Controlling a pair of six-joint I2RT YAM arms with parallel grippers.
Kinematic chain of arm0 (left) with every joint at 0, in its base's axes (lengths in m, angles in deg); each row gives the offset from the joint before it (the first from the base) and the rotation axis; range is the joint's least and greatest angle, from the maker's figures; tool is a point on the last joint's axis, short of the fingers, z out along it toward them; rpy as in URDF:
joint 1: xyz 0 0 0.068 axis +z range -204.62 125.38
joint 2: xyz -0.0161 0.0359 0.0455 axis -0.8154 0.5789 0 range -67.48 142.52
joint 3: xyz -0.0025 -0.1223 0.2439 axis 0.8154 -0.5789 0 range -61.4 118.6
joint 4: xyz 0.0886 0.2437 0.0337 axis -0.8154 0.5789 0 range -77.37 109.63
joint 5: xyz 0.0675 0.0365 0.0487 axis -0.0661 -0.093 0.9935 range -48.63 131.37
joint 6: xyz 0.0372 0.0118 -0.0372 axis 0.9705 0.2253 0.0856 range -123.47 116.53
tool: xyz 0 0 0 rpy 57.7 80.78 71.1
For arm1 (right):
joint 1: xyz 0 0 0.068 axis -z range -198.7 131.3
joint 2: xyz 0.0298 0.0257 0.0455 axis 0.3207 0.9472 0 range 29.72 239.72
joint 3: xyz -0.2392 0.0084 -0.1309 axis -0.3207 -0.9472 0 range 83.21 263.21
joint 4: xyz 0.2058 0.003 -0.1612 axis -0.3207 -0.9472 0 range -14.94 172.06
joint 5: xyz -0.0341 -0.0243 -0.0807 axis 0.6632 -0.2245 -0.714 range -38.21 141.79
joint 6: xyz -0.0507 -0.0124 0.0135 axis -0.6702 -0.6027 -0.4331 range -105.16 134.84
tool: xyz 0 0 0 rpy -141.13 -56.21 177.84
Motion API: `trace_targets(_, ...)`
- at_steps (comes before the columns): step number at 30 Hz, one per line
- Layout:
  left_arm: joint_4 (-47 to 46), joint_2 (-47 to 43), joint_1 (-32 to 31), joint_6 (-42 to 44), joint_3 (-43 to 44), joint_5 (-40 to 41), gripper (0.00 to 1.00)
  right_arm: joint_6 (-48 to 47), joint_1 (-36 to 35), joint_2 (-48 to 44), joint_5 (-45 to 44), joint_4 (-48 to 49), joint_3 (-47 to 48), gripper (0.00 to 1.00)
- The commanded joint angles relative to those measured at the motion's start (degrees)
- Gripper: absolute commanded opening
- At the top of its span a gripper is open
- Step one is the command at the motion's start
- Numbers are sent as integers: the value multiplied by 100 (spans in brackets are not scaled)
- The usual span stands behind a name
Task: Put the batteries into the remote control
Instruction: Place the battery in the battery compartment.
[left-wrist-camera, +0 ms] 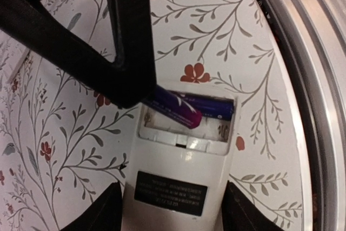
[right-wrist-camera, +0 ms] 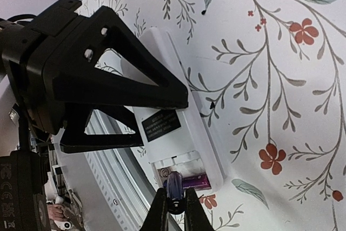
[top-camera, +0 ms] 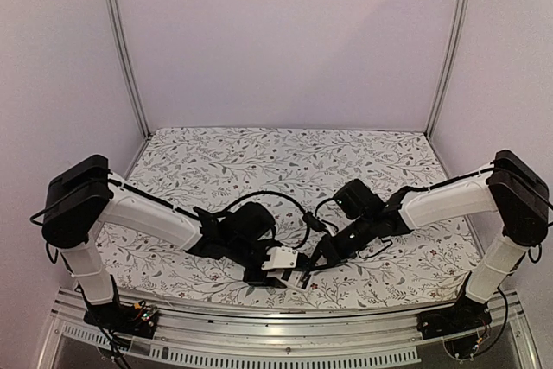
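Seating step: the right gripper (right-wrist-camera: 174, 209) pinches the second battery (left-wrist-camera: 175, 111) tilted into the open-backed remote control (left-wrist-camera: 178, 166) (the other battery (left-wrist-camera: 219, 107) lies inside), left gripper (left-wrist-camera: 173, 212) straddling it, grip unclear; next it probably needs pressing flat

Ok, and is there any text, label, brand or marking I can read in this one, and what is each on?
Black label on the white back of the remote control: several lines of pale print, too blurred to read in either wrist view.
Purple batteries in the open compartment: faint pale print, not legible.
Black part at the left edge of the right wrist view: small pale marks, possibly "CE", not certain.
Nothing readable in the top view.
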Motion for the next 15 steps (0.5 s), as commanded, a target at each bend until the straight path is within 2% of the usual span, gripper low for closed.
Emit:
trace_targets(1, 75, 70, -20, -196, -213, 297, 60, -28, 14, 158, 56, 108, 113, 0)
trace_targets(15, -351, 62, -216, -111, -388, 917, 65, -242, -28, 524, 33, -245, 355, 0)
